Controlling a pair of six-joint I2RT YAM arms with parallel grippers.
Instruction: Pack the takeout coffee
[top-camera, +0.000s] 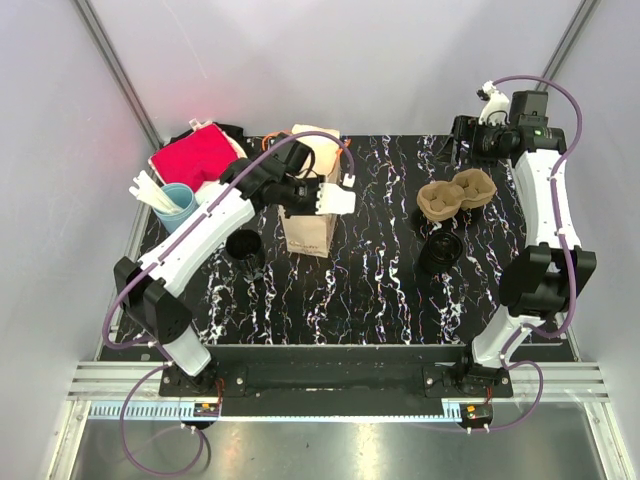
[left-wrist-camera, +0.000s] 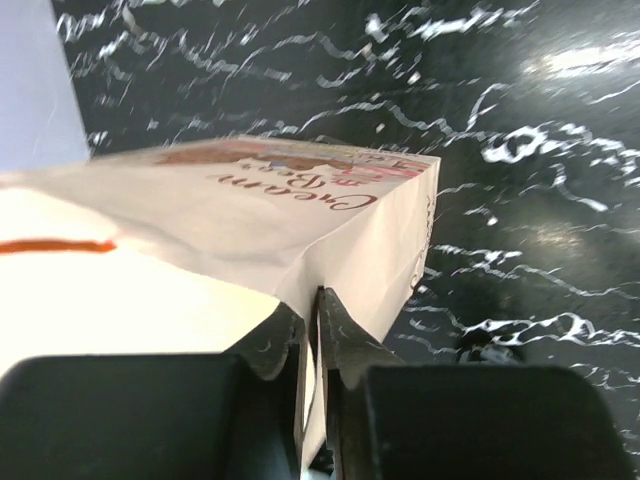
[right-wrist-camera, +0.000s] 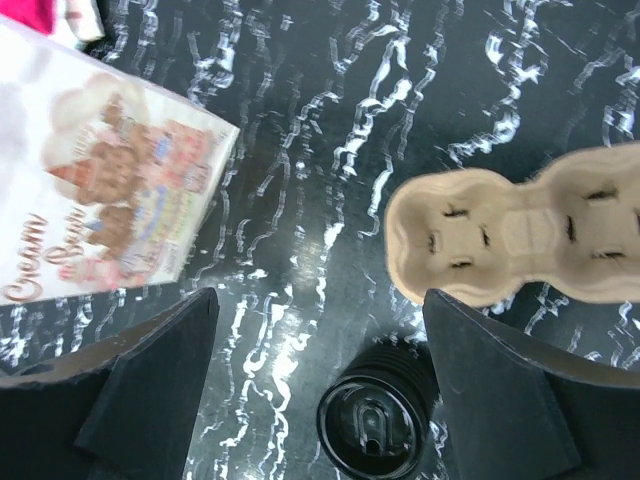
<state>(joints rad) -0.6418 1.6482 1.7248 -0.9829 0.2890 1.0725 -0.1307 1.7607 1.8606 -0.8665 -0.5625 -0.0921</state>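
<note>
A paper bag (top-camera: 309, 228) printed "Cream" stands at the table's middle left. My left gripper (top-camera: 318, 197) is shut on its top edge; in the left wrist view the jaws (left-wrist-camera: 318, 312) pinch the thin bag wall (left-wrist-camera: 250, 210). A tan two-cup carrier (top-camera: 455, 193) lies at the right, with a black lidded cup (top-camera: 440, 250) in front of it. A second black cup (top-camera: 244, 246) stands left of the bag. My right gripper (top-camera: 463, 135) is open and empty, high at the back right; its view shows the cup (right-wrist-camera: 375, 425), the carrier (right-wrist-camera: 520, 230) and the bag (right-wrist-camera: 100, 200) below.
A blue cup with white sticks (top-camera: 175, 205) and a red cloth (top-camera: 192, 157) sit at the back left. The bag's open top has orange handles. White walls close in the table's sides and back.
</note>
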